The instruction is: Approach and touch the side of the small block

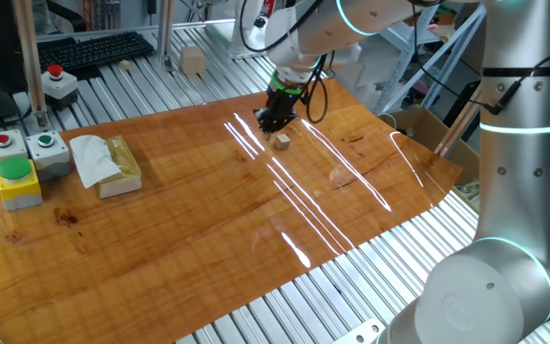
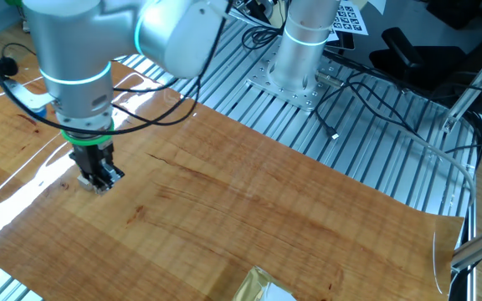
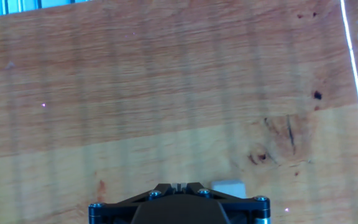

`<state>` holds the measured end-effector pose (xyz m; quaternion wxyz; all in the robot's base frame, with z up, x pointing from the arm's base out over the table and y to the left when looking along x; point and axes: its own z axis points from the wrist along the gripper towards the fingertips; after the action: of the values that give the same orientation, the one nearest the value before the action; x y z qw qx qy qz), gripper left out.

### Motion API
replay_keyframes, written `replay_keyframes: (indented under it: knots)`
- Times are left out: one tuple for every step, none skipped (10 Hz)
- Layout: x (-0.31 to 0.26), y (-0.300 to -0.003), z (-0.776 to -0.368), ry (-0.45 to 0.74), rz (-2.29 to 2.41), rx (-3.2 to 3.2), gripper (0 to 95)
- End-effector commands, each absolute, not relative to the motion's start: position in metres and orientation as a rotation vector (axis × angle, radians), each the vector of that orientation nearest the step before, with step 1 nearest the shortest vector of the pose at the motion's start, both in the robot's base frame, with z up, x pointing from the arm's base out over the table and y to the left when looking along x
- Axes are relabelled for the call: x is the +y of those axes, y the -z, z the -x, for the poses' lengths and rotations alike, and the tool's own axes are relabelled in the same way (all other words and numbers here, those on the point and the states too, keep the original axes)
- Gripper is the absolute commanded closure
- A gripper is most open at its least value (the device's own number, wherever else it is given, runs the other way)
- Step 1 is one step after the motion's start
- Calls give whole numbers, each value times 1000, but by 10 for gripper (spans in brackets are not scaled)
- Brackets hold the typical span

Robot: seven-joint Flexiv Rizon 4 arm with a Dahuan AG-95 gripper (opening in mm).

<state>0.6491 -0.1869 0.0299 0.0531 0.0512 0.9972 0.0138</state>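
One small block (image 1: 283, 140) sits alone on the glossy wooden tabletop (image 1: 218, 220), toward the far side of the board in one fixed view. The gripper (image 1: 272, 122) hangs just beside it, low over the wood, with the arm (image 1: 318, 38) bending down to it from above. Whether the fingertips actually touch the cube's side cannot be told from this angle; they are at least very near.

In the hand view the block (image 3: 228, 188) shows as a pale shape just above the black body of the gripper (image 3: 180, 186), slightly off to the right of its centre line. The two fingertips meet at a thin seam there, so the pincer looks clenched with nothing between its fingers (the block lies outside them, not in a grasp).

In the other fixed view the gripper (image 2: 99, 177) points straight down at the tabletop (image 2: 249, 209), and the block is visible right by its fingertips.

Off toward the near left edge in one fixed view lie a flat tan block with white tissue (image 1: 108, 164), a yellow box with a green button (image 1: 17, 180) and two grey button boxes (image 1: 25, 147). A larger pale cube (image 1: 192, 60) rests on the metal rails beyond the board, well apart from the gripper.
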Motion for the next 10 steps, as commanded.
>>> replay_keyframes:
  knots:
    - [-194, -28, -649, -43, -130, 3031, 950]
    - [-196, -27, -649, -38, -117, 3031, 950]
    - [-199, -25, -648, -38, -102, 3031, 950]
    - [-202, -24, -648, -37, -87, 3032, 950]
    - [-203, -24, -648, -37, -85, 3031, 950]
    - [-206, -23, -648, -37, -78, 3030, 950]
    - [-208, -21, -647, -37, -81, 3025, 950]
    - [-210, -19, -647, -39, -74, 3023, 950]
    - [-212, -18, -646, -38, -60, 3022, 950]
    - [-215, -16, -646, -38, -53, 3019, 950]
